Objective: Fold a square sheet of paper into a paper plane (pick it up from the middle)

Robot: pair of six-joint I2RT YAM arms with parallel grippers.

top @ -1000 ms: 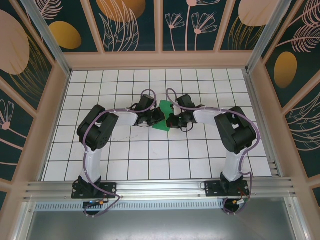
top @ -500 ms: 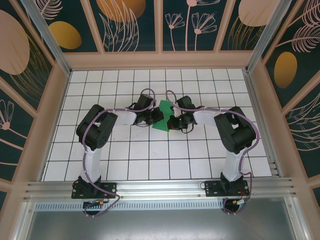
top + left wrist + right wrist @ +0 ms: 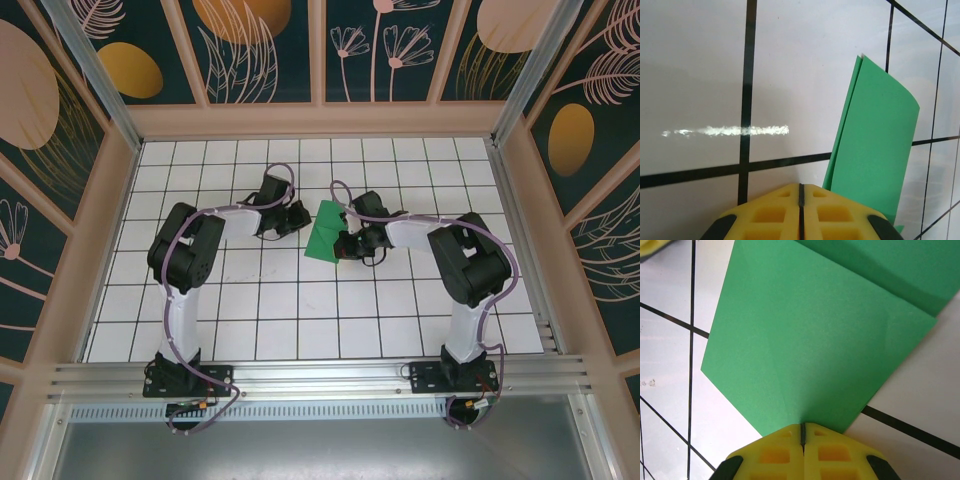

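**Folded green paper sheet (image 3: 325,232) pinched by right gripper (image 3: 802,432)**

The sheet sits mid-frame in the top view. My right jaws are clamped on its edge, I judge to hold the crease steady. My left gripper (image 3: 801,187), jaws together and empty, hovers just left, apart from it.

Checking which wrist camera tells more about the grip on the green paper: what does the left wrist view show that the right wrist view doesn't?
Left wrist view: the left gripper shut with nothing in its grip, the sheet of paper beside it on the right, two layers showing at its top edge, and a white streak on a tile. Right wrist view: the right gripper shut on the sheet's near edge, a fold crossing the upper right. Shared: green paper, a shut yellow-tipped gripper, white gridded table.
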